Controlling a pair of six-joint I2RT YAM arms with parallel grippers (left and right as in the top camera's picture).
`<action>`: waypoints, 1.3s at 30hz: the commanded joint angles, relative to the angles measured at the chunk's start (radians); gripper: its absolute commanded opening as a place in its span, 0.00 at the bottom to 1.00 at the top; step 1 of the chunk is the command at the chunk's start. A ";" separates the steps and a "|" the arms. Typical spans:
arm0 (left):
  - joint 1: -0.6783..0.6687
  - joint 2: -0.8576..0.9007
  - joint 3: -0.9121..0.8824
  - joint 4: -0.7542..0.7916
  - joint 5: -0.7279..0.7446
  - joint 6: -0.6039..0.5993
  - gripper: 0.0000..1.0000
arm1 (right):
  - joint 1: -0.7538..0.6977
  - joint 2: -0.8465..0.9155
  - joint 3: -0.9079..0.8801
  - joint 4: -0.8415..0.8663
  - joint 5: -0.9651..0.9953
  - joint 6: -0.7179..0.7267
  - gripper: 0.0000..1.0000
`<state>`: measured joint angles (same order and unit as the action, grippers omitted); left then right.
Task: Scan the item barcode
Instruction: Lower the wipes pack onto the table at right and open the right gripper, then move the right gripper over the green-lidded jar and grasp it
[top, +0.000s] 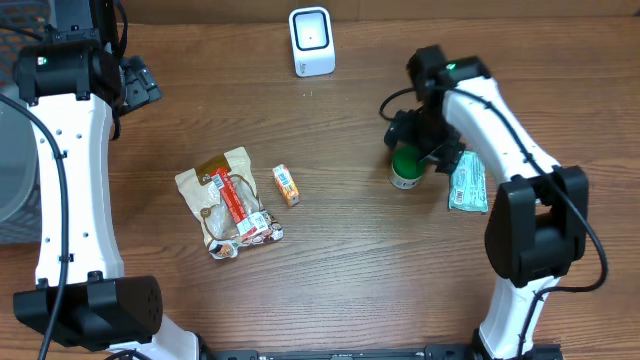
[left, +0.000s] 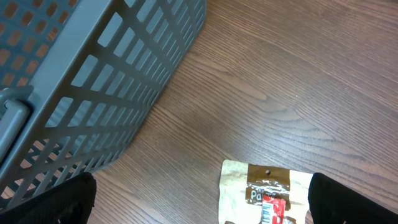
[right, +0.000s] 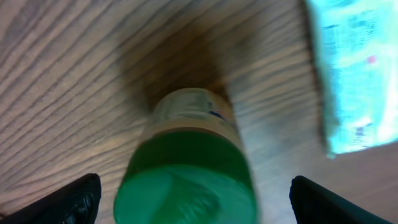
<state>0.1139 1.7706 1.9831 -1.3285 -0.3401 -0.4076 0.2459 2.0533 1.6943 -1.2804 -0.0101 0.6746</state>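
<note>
**Right pincer hangs wide open over the green bottle**

The right pincer (right: 199, 198) is wide open and holds nothing. Its two fingers stand far apart, one on each side, and neither one touches anything. Right under it, between the fingers, is the bottle with the green cap (right: 186, 155). The bottle stands upright on the counter (top: 350, 280), so its long side goes up and down and its cap points up at the pincer. I think the fingers have to come down around its sides for a grip.

Just to the right of the bottle lies a flat blue-green packet (top: 468, 183). The white scanner (top: 311, 41) sits at the far edge, off to the left of the bottle, well apart from it. The bottle has not been scanned yet.

The left pincer (left: 205, 199) is wide open too, and empty. It hangs on the far left by the grey basket (left: 93, 81), well off to the left of a snack pouch (top: 228, 200). The right arm is much nearer to the bottle.
</note>
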 joint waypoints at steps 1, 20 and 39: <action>0.002 -0.026 0.020 0.000 0.001 0.011 1.00 | 0.029 0.002 -0.044 0.048 0.021 0.037 0.98; 0.002 -0.026 0.020 0.000 0.001 0.011 1.00 | 0.142 0.002 -0.057 0.102 0.020 -0.204 0.72; 0.002 -0.026 0.020 0.000 0.001 0.011 1.00 | 0.286 0.002 -0.057 0.189 0.106 -0.248 0.82</action>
<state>0.1139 1.7706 1.9831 -1.3285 -0.3401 -0.4080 0.5426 2.0544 1.6417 -1.1114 0.0753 0.3195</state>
